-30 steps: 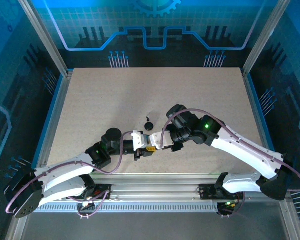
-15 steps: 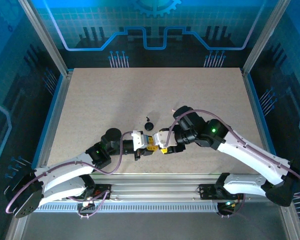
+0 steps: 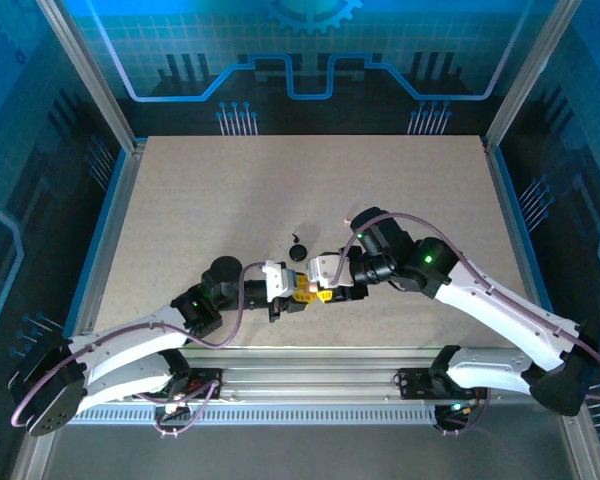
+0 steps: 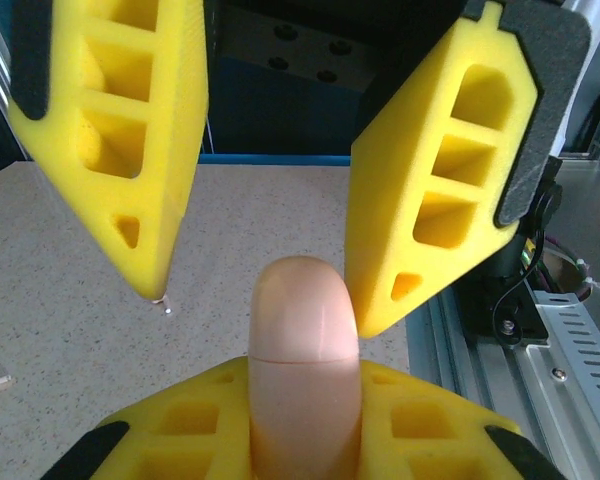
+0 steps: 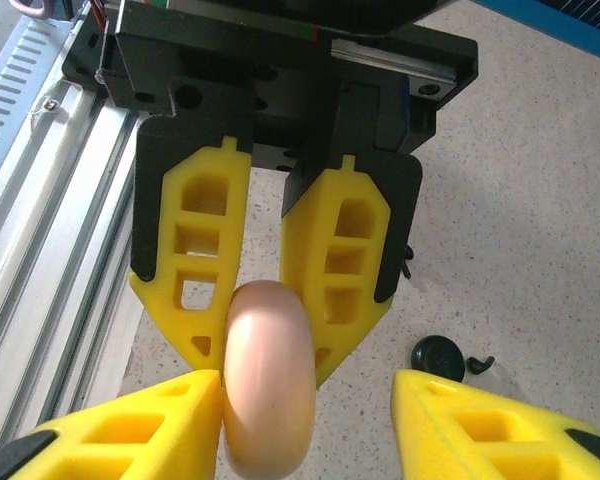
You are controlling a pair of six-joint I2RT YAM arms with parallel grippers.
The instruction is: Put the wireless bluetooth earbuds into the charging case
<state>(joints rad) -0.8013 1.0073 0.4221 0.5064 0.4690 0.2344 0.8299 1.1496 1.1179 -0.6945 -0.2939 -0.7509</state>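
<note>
Charging case point(image 4: 303, 340), the pink one, sits pinched in the left gripper point(image 4: 305, 405), lid shut. Right gripper point(image 5: 305, 388) is spread open around its top end, one finger touching. Imo grab just the lid half & pry slowly. Tiny black earbud point(image 5: 477, 362) lies past the right fingertips.

Near the front edge of the tabletop point(image 3: 230, 190), the charging case point(image 5: 268, 385) is held between the fingers of the left hand point(image 5: 265, 335). The right hand point(image 5: 308, 390) is spread on either side of it. Behind them, a second case point(image 3: 300, 253) and an earbud point(image 3: 296, 237) are laid on the tabletop.
</note>
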